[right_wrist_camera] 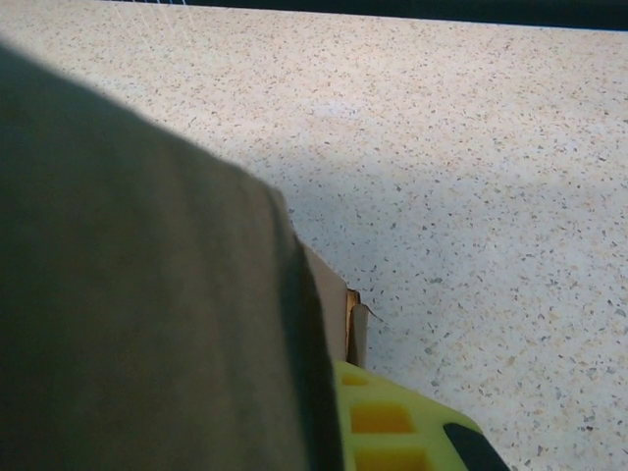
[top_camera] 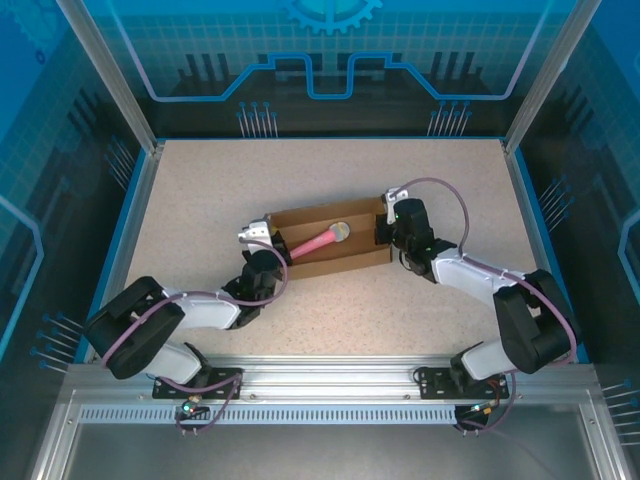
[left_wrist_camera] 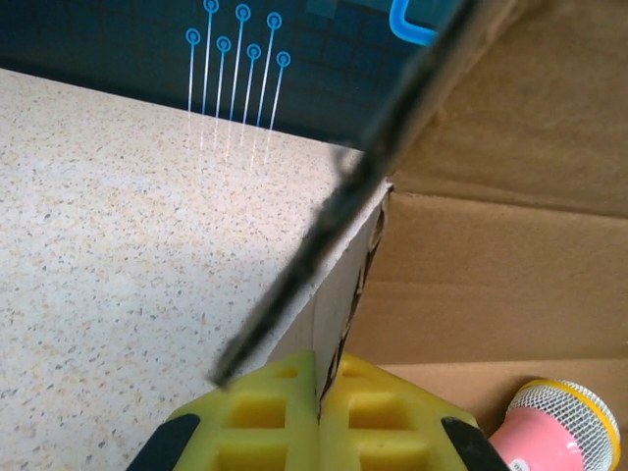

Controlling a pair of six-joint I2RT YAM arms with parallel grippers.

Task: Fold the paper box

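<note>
Pinching both ends: left claw (top_camera: 262, 240) clamps the paper box (top_camera: 345, 262) by its left wall, right claw (top_camera: 392, 222) nips the right wall, box sitting mid-counter, pink microphone (top_camera: 320, 241) inside. Next up, probably: letting go of the left wall.

The paper box (top_camera: 345, 262) is made of plain brown cardboard, matt and slightly fibrous, and a corrugated core is exposed at its cut edge. The table (top_camera: 200, 200) is finished in a matt, beige, stone-like speckle. The pink microphone (left_wrist_camera: 564, 422) is formed of smooth, faintly glossy plastic, capped with silvery wire mesh. The pads (left_wrist_camera: 260, 417) of the left gripper (left_wrist_camera: 319, 392) are moulded in matt yellow plastic or rubber with square recesses. The left arm (top_camera: 205, 310) and the right arm (top_camera: 470, 272) are clad in smooth white and black plastic. The front rail (top_camera: 330, 385) is made of brushed, pale metal.
</note>
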